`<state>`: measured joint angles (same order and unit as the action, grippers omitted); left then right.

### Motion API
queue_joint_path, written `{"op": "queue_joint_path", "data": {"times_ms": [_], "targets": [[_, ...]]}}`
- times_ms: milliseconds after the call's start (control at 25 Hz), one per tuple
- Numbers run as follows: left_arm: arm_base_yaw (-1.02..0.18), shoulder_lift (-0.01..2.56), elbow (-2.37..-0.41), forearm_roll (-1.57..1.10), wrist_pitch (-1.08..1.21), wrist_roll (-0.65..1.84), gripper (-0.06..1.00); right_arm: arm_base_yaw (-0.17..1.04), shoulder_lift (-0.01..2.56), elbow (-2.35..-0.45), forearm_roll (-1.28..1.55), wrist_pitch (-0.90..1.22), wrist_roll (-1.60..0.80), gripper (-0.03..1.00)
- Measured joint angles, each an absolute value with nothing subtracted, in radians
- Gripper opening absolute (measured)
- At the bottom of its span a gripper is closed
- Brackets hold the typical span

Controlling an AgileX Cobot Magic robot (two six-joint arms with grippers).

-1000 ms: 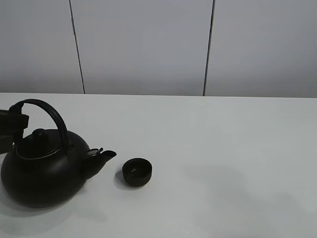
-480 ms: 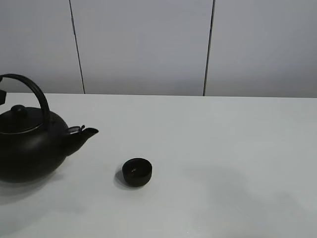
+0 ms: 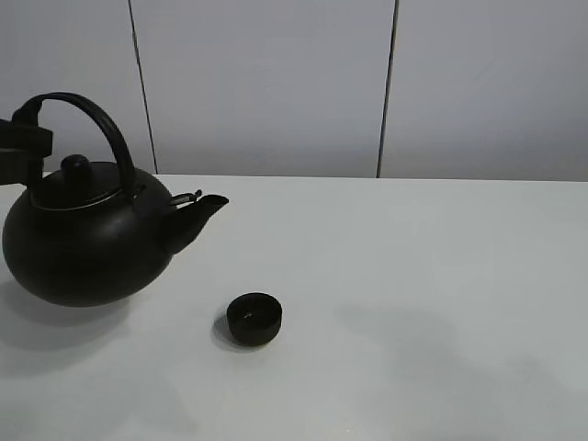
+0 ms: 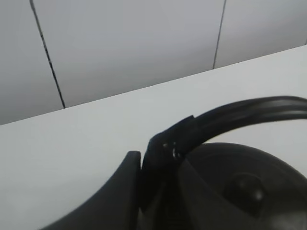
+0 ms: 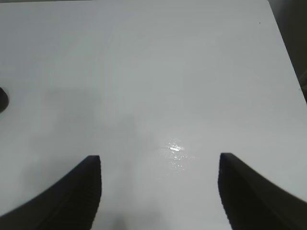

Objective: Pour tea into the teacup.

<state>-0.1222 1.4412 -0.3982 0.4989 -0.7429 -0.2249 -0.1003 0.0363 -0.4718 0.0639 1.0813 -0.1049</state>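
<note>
The left pincer (image 3: 25, 145) was clamped on the arched handle (image 3: 101, 124) of the kettle (image 3: 87, 248), carrying it at the left, seemingly clear of the surface (image 3: 413, 276). The spout (image 3: 204, 207) pointed right toward the teacup (image 3: 254, 318), which stood nearer and to the right, apart from it. I judged this a line-up for pouring, with no tilt begun. The right pincer (image 5: 159, 160) hung wide and empty, out of the way. No brand, label or writing could be read.

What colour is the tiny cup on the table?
The small round teacup is matte black, clearest in the exterior high view.
</note>
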Motion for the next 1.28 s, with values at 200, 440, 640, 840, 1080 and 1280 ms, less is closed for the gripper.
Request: {"op": "queue_joint_path", "data": {"times_ms": [200,440,640,840,1080,1280], "targets": [[-0.162,1.441,-0.398,0.501,-0.718,-0.225,0.13,-0.1,0.036,-0.472,0.064,1.081,-0.105,0.47],[-0.196,1.441,-0.398,0.464,-0.687,-0.213,0.13,-0.1,0.036,-0.472,0.064,1.081,-0.105,0.47],[-0.204,1.441,-0.398,0.458,-0.687,-0.203,0.13,-0.1,0.036,-0.472,0.064,1.082,-0.105,0.47],[-0.211,1.441,-0.413,0.453,-0.646,-0.2,0.13,-0.1,0.036,-0.472,0.064,1.082,-0.105,0.47],[-0.227,1.441,-0.422,0.42,-0.626,-0.18,0.13,-0.1,0.036,-0.472,0.064,1.082,-0.105,0.47],[-0.238,1.441,-0.422,0.366,-0.596,-0.173,0.13,-0.1,0.036,-0.472,0.064,1.082,-0.105,0.47]]}}
